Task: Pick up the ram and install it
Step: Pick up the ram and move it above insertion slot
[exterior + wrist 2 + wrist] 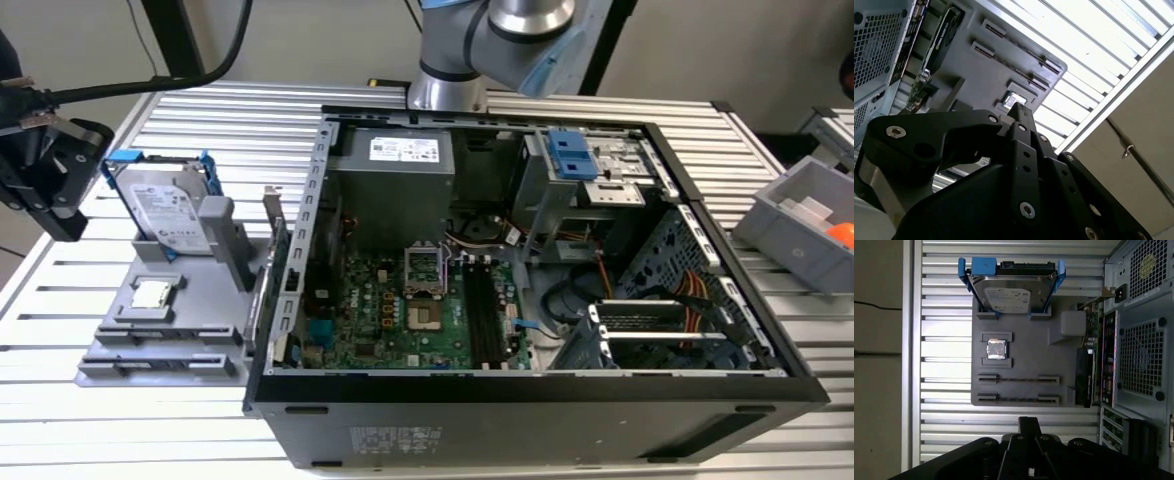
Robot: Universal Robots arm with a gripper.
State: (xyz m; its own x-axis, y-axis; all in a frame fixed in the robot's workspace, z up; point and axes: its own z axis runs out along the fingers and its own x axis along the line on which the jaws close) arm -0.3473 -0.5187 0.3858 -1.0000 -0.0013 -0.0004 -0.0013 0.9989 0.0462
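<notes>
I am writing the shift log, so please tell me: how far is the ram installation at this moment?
Done: nothing that shows. In hand: nothing; the gripper is shut and empty, near the gray fixture that carries the hard drive and the processor chip. Left: both picking up and installing; I cannot make out the ram for certain.

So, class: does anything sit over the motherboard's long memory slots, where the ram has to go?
Nothing visible does. The black memory slots lie uncovered in the open case; the orange cables lie to the exterior view's right of them.
</notes>
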